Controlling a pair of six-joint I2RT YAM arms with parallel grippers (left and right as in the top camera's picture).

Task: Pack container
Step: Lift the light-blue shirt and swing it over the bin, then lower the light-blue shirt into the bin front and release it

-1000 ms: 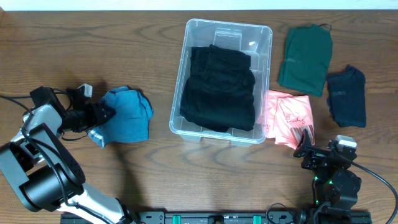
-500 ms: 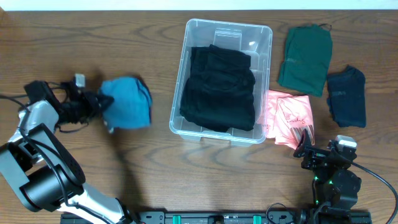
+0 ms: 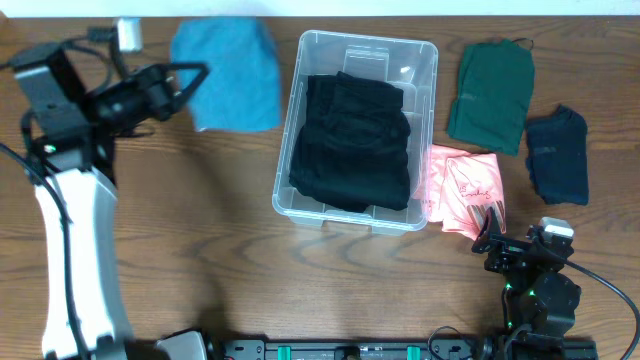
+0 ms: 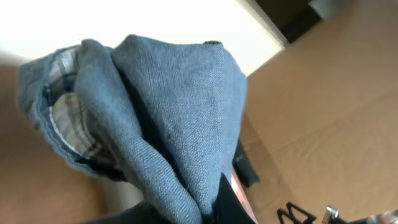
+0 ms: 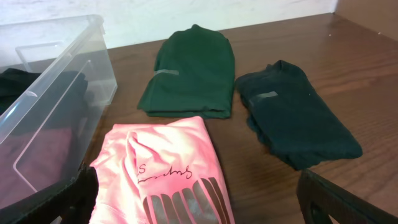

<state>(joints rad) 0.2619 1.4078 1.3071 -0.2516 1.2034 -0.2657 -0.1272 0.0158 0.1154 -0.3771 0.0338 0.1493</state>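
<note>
Packing partly done: 1 black garment lies inside container, which sits just past the left gripper, to its right. Left gripper clamped on blue garment, held clear of tabletop. 3 pieces not yet packed: pink garment directly ahead of right gripper, navy garment and green garment farther ahead. Right gripper fingers apart, empty. Likely only obstacle for the blue load: container's rim.

Green shirt, navy garment, pink shirt flat on wooden table.
</note>
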